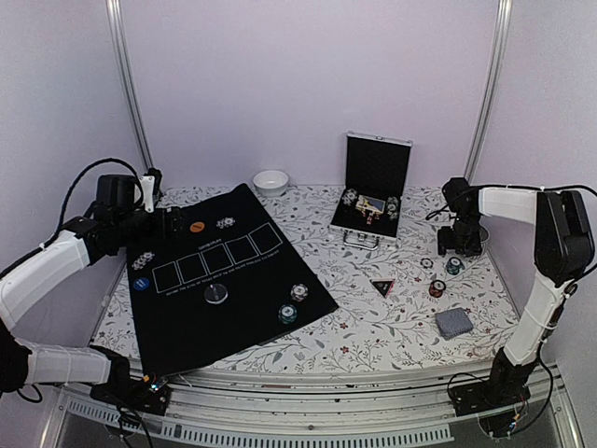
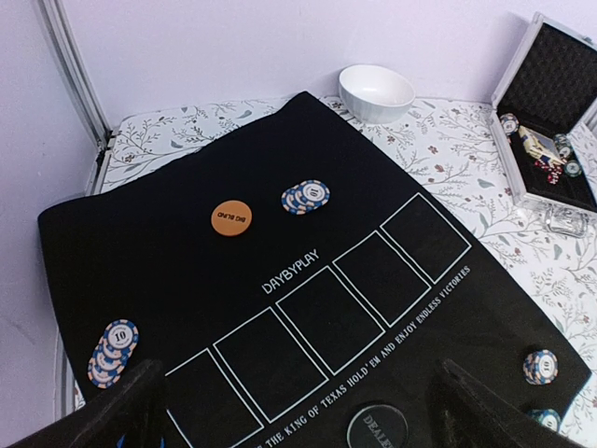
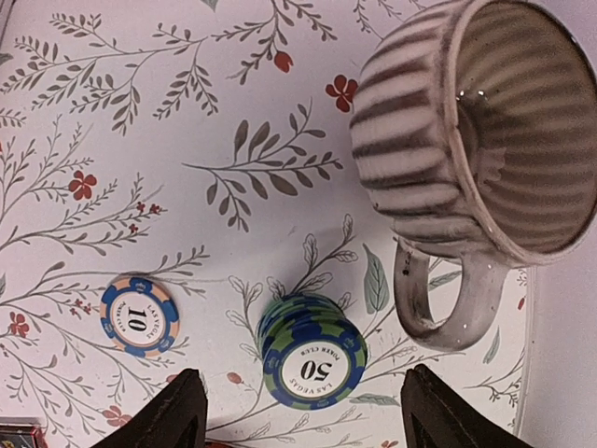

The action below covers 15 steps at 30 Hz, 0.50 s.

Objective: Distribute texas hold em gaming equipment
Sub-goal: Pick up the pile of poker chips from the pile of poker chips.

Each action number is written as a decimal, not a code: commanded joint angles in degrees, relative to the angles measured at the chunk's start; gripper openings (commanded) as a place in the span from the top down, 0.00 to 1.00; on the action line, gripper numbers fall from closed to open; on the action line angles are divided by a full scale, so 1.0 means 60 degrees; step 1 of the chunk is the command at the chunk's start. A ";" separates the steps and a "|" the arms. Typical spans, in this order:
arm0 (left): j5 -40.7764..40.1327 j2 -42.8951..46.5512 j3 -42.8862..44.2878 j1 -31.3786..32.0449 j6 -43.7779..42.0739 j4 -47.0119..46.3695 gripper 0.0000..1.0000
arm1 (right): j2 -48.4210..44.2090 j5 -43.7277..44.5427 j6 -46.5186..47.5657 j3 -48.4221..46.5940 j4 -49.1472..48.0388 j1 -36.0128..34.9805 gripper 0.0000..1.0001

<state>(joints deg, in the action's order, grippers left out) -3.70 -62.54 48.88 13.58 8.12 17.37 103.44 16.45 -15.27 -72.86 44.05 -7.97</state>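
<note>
Top view: left gripper (image 1: 173, 221) over the far-left corner of the black mat (image 1: 187, 327). Right gripper (image 1: 460, 245) low, far right. Card deck (image 1: 452, 323) near the right edge.

Left wrist: jaws wide, empty. Mat reads "DAYBYPLAY". Orange disc (image 2: 230, 217) reads "BIG BLIND". Chip pile (image 2: 306, 197) marked "10". Grey button (image 2: 377, 429) reads "DEALER", partly cut off.

Right wrist: jaws partly open, either side of the chip stack (image 3: 312, 353) marked "50", "LAS VEGAS", not touching it. Single chip (image 3: 139, 315) marked "10" to its left.

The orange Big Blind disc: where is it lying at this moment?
In the left wrist view, the orange Big Blind disc lies on the black mat, just left of a fanned stack of blue-white chips, beyond the printed card boxes.
</note>
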 commanded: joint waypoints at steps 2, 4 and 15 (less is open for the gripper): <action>-0.0075 0.0008 -0.0105 -0.0078 -0.0137 -0.0169 0.02 | 0.0439 -0.0314 0.0155 0.0177 -0.0491 0.0285 0.29; -0.0075 0.0009 -0.0119 -0.0072 -0.0139 -0.0162 0.02 | 0.0512 -0.0436 0.0192 0.0249 -0.0622 0.0379 0.31; -0.0039 -0.0024 -0.0118 -0.0074 -0.0115 -0.0159 0.02 | 0.0884 -0.0564 0.0258 0.0434 -0.0882 0.0521 0.43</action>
<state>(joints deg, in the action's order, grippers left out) -3.70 -62.57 48.80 13.58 8.10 17.37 107.81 13.85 -13.93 -71.22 40.29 -5.50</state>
